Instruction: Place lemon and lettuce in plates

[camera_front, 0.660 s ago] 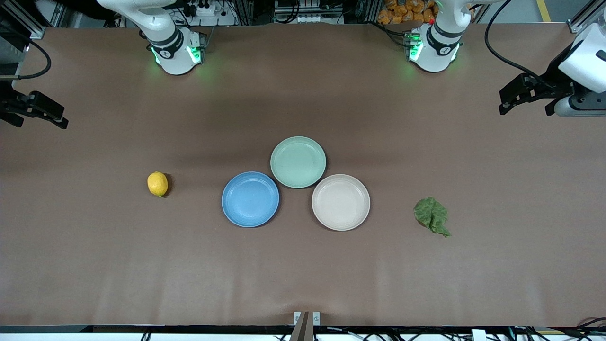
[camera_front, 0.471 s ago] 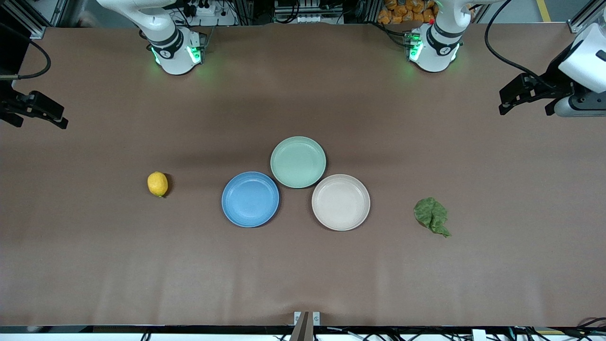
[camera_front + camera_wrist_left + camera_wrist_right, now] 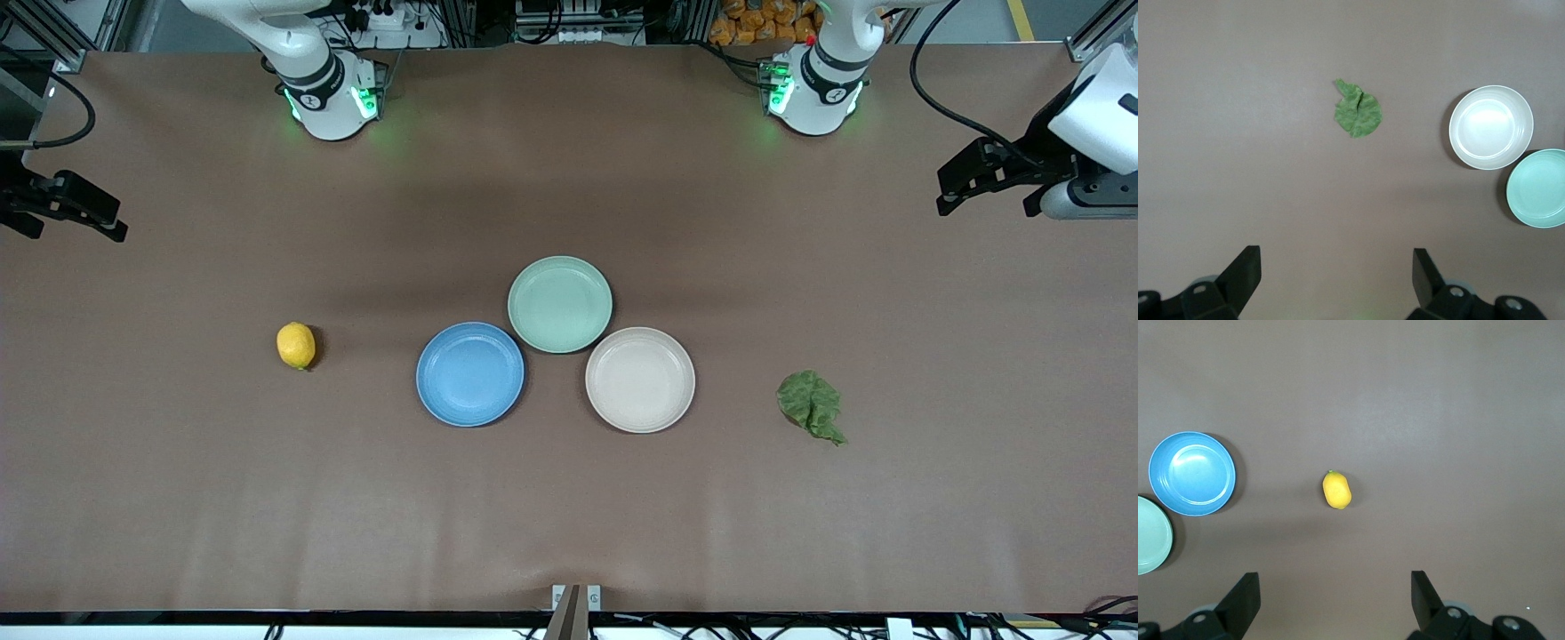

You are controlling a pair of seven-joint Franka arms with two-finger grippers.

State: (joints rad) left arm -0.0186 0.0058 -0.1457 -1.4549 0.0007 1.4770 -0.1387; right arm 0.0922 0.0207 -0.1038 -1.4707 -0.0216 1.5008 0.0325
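Observation:
The yellow lemon [image 3: 295,345] [image 3: 1337,490] lies on the brown table toward the right arm's end. The crinkled green lettuce [image 3: 810,405] [image 3: 1358,111] lies flat toward the left arm's end. Between them sit the blue plate [image 3: 469,374] [image 3: 1192,473] and the beige plate [image 3: 640,380] [image 3: 1491,127], both with nothing in them. My right gripper [image 3: 76,233] [image 3: 1335,581] hangs open over the table's edge at the right arm's end, well apart from the lemon. My left gripper [image 3: 987,209] [image 3: 1336,257] hangs open over the table's edge at the left arm's end, away from the lettuce.
A mint-green plate [image 3: 559,304] [image 3: 1540,189] holding nothing sits against the blue and beige plates, farther from the front camera. The two arm bases [image 3: 331,98] [image 3: 813,89] stand along the table's back edge. Bare brown table surrounds everything.

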